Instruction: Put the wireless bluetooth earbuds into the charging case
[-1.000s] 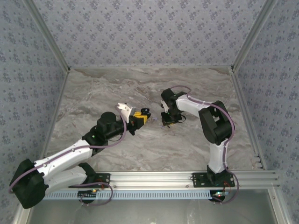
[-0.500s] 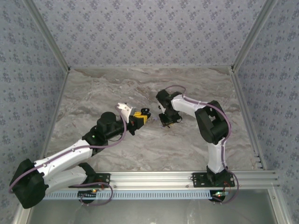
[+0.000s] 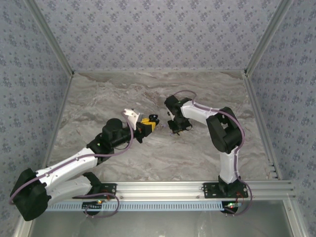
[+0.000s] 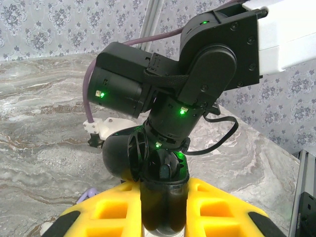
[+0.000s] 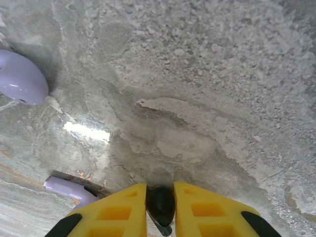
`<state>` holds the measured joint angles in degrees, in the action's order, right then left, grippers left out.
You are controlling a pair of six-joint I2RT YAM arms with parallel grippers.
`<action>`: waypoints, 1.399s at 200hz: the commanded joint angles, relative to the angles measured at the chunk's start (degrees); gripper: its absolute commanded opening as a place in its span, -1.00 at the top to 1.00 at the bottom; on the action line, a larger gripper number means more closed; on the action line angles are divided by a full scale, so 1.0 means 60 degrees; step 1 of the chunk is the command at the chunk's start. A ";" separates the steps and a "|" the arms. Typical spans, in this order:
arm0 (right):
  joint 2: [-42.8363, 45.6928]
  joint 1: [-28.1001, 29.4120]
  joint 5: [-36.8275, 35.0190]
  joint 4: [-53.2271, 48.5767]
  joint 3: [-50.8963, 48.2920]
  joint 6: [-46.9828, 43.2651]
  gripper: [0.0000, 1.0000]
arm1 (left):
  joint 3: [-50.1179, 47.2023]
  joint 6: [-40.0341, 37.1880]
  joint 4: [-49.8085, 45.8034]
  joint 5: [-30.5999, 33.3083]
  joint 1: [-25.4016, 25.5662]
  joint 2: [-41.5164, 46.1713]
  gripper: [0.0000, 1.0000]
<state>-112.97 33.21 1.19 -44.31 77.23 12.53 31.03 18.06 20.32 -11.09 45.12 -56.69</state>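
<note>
Earbud (image 5: pixel 160 203), black, sits pinched in our right gripper (image 5: pixel 160 190), low over the table (image 5: pixel 207 89); our left gripper (image 4: pixel 163 190) is clamped on what seems the dark case (image 4: pixel 163 217). We should line up its pocket squarely and press gently.

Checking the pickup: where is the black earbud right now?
Right wrist view, bottom centre: the black earbud sits between the right hand's yellow fingers, over the marble table, with a lilac piece lying just left of it in that picture.
</note>
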 commanded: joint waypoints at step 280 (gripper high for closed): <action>0.6465 -0.1984 0.7176 0.4987 -0.2219 0.2455 0.59 | -0.0498 0.1843 0.4597 -0.0624 0.0042 -0.2134 0.80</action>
<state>-75.50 20.01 41.85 -16.34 61.23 25.08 27.51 27.90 42.39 -13.74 45.12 -68.73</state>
